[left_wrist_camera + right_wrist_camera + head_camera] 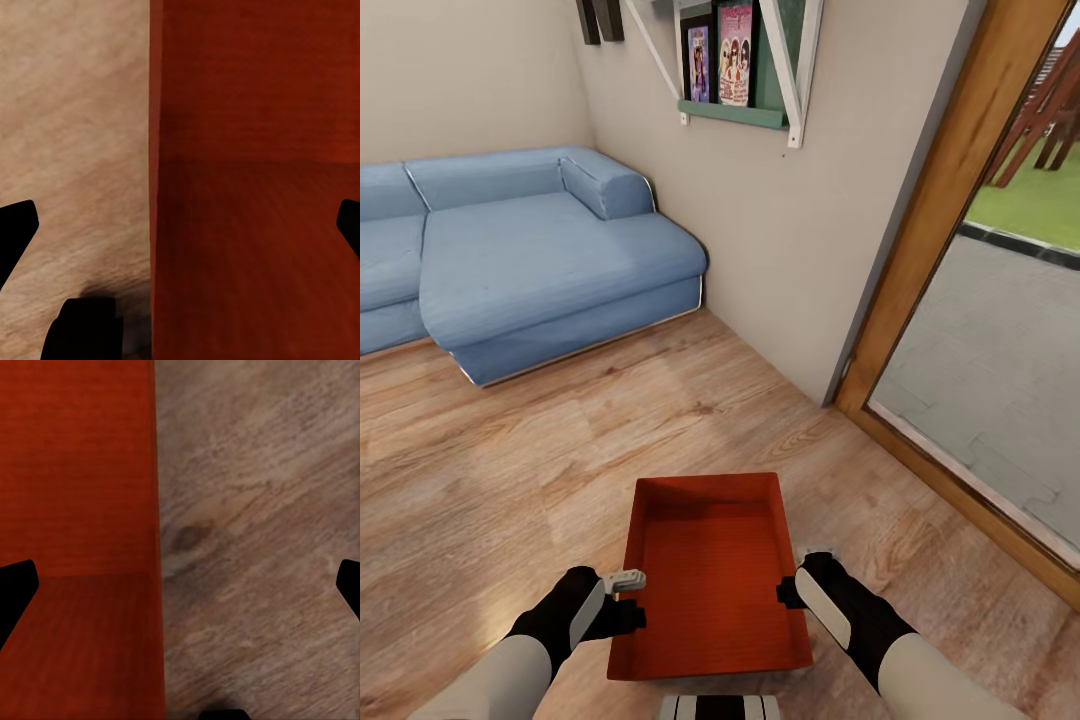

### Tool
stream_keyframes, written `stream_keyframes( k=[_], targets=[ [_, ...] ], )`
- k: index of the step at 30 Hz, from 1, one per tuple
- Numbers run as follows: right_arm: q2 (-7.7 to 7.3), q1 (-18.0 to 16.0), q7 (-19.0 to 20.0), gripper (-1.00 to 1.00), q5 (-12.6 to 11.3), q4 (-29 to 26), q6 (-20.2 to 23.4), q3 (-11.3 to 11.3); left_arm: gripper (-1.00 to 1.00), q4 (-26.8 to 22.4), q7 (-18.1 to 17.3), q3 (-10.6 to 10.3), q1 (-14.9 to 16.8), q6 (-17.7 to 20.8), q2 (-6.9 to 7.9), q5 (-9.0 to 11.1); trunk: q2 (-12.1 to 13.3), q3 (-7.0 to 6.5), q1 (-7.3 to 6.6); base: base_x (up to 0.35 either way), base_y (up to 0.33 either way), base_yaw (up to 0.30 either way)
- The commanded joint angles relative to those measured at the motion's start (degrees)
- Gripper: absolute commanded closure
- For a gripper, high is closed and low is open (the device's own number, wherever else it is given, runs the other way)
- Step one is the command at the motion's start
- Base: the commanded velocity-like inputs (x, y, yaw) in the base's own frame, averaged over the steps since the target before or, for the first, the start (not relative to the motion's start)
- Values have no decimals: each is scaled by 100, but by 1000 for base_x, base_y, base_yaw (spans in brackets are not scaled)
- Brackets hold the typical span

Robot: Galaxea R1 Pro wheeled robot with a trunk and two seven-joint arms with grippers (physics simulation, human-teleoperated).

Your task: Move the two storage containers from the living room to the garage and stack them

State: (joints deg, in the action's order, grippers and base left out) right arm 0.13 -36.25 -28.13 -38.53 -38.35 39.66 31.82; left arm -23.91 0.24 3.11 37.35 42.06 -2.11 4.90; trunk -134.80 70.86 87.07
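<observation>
Flanking an orange-red storage container [710,575] on the light wood floor [510,480], the left gripper [628,597] and right gripper [792,578] each straddle a side wall with fingers spread wide, gripping nothing. Beyond it, a blue sofa [530,260] sits against the beige wall [800,230], with a wood-framed glass door [1000,330] at right.

Blue sectional sofa [530,260] at ten o'clock; wall shelf [735,110] with pictures [720,55] at twelve; wood-framed glass door [980,330] at two.
</observation>
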Motion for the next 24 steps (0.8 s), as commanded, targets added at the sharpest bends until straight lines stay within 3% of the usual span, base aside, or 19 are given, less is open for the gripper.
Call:
stream_keyframes(
  k=[1,24],
  targets=[
    [-4,-5,-58,-100,-61,-6,7,26,-100,-8,3,32,1,31,-3,20,-2,4,-1,0,0,0],
    [-4,-5,-53,-100,-59,-6,7,26,-100,-8,11,32,1,31,-5,20,-122,58,65,0,0,0]
  ],
)
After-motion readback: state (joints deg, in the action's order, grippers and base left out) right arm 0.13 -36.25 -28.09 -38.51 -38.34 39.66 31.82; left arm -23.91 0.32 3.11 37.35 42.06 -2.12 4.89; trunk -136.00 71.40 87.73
